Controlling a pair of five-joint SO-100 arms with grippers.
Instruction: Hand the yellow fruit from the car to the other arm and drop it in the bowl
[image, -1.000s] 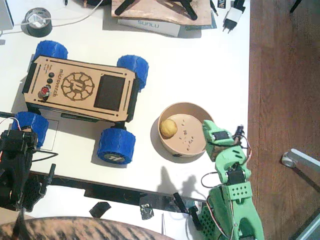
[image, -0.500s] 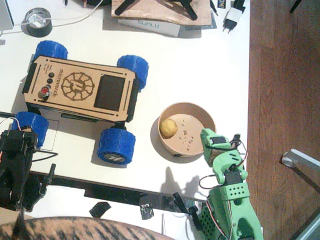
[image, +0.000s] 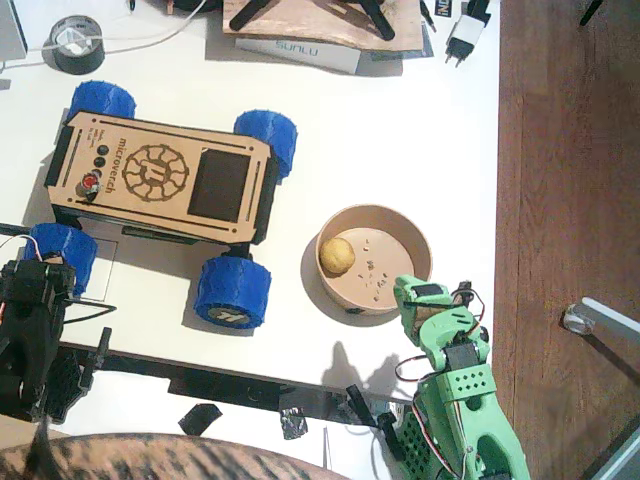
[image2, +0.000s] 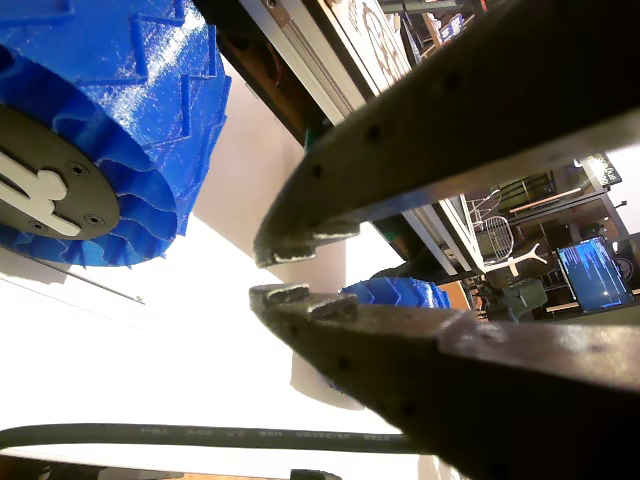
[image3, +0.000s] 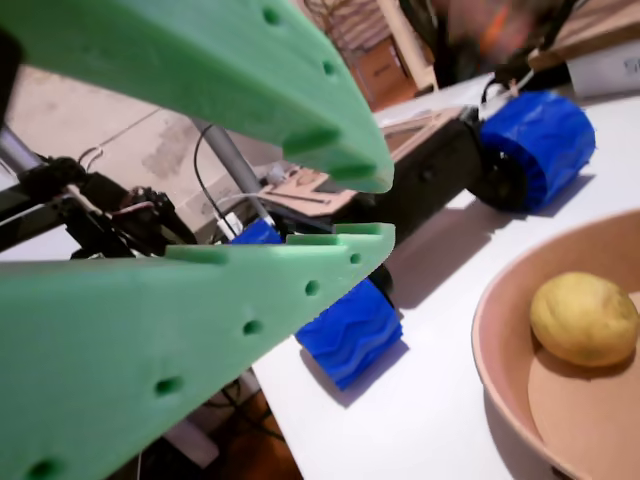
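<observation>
Currently the yellow fruit (image: 336, 255) is lying inside the bowl (image: 406, 238), resting against the inner wall on the side nearest the car (image: 160, 178); in a wrist view the same fruit (image3: 584, 319) is sitting low against the bowl's (image3: 497, 352) curved rim. The bowl is standing on the white table (image: 400, 130), near the car's front blue wheel (image: 232, 290) but apart from it, with a strip of bare tabletop showing between them. The green right arm (image: 455, 395) is reaching up from the near edge, and its right gripper (image: 420, 294) is hovering at the bowl's near rim, holding nothing; in a wrist view this gripper (image3: 372, 205) is showing its jaws slightly parted with only a thin gap between the tips. The black left arm (image: 35, 340) is sitting at the table's near left corner, just beside a rear blue wheel (image: 60, 255). Its left gripper (image2: 285, 272) is showing jaws nearly together, a thin gap remaining, nothing between them, with a wheel (image2: 100, 130) close ahead. Open tabletop is lying between the bowl and the far edge, where a grey tape roll (image: 76, 43) and a plug (image: 464, 35) are sitting. Right of the bowl, the table edge is close, with wood floor (image: 570, 150) beyond.
</observation>
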